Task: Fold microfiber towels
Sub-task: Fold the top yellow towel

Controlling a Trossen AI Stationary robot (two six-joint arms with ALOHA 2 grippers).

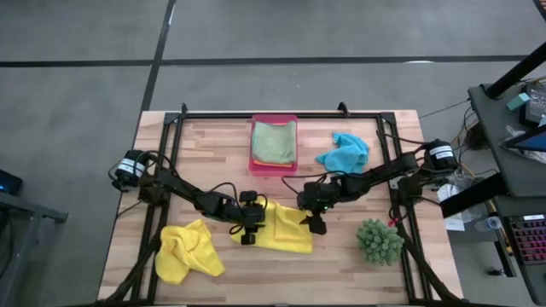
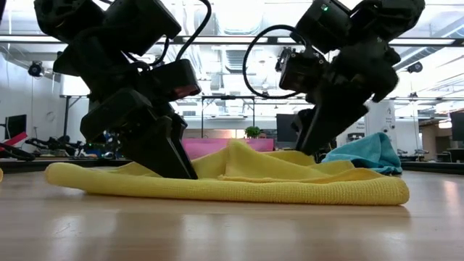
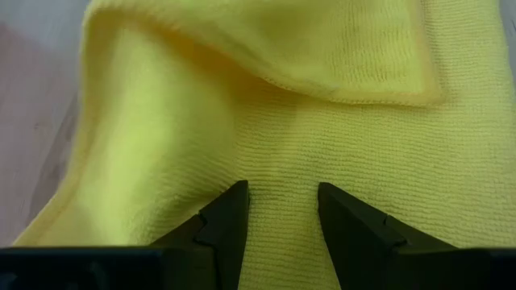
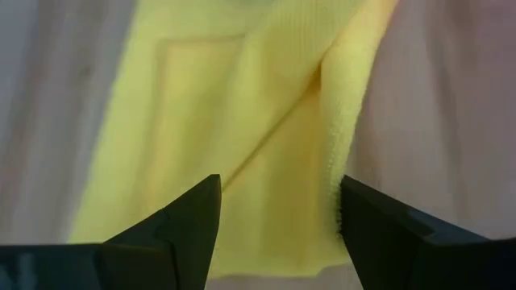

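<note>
A yellow microfiber towel [image 1: 281, 230] lies partly folded on the table's middle near part, with a raised wrinkle along its top [image 2: 239, 156]. My left gripper [image 1: 247, 228] stands open on the towel's left end, slanting down. My right gripper [image 1: 314, 223] is open over the right end, with the towel's folded edge [image 4: 339, 137] between its spread fingers. A second yellow towel [image 1: 188, 251] lies crumpled at the near left. A turquoise towel [image 1: 344, 153] lies bunched at the far right. A light green towel [image 1: 274, 141] rests folded in the pink tray [image 1: 254, 162]. My left gripper sets both fingertips [image 3: 230, 209] on the top face of the yellow towel near its left end [image 3: 278, 181], with flat cloth showing in the gap between them. The fingers slant down from the table's left. The towel lies on the table under them. Whether my right gripper touches the towel I cannot tell.
A spiky green plant [image 1: 380, 241] stands at the near right, close to my right arm. A black frame [image 1: 281, 114] runs along the far edge and both sides of the wooden table. Bare wood shows between the tray and the middle towel.
</note>
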